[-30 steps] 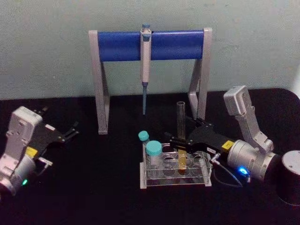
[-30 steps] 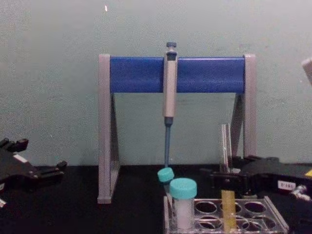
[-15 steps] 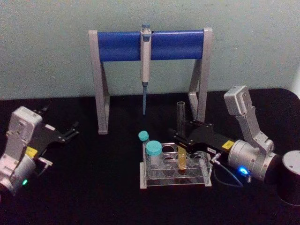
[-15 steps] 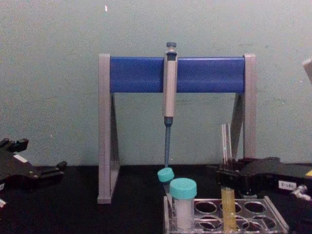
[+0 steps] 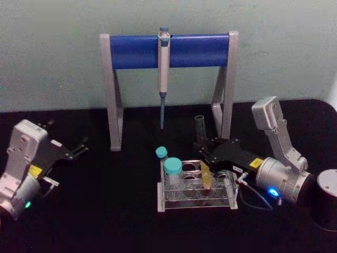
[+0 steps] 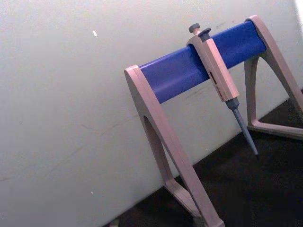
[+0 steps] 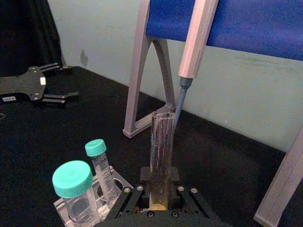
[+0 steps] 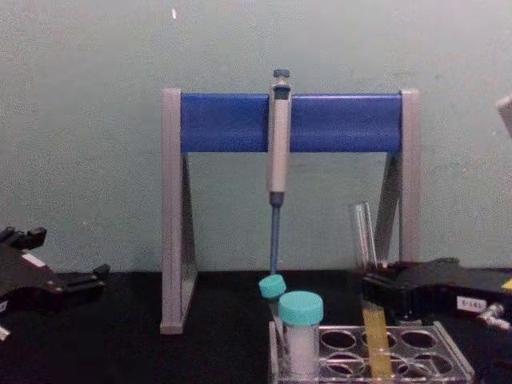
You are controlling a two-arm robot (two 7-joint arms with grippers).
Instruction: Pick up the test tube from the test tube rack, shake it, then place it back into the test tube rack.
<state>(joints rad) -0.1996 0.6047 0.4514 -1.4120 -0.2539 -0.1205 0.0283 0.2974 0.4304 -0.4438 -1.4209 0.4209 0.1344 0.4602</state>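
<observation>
The right arm [image 5: 284, 182] reaches in from the near right with its wrist turned leftward and held low. The right pincer [image 5: 203, 154] is clamped on the test tube [image 5: 200, 132], which leans in its grip. The left arm [image 5: 18, 168] sits parked at the near left. The left pincer [image 5: 84, 145] points right, its fingers spread apart.

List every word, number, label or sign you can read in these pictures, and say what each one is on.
None of it reads clearly.
White label on the right claw, shut on the test tube: characters too blurred to read.
Yellow sticker on the right claw: too small to read.
Yellow tag and white tag on the left claw: too small to read.
</observation>
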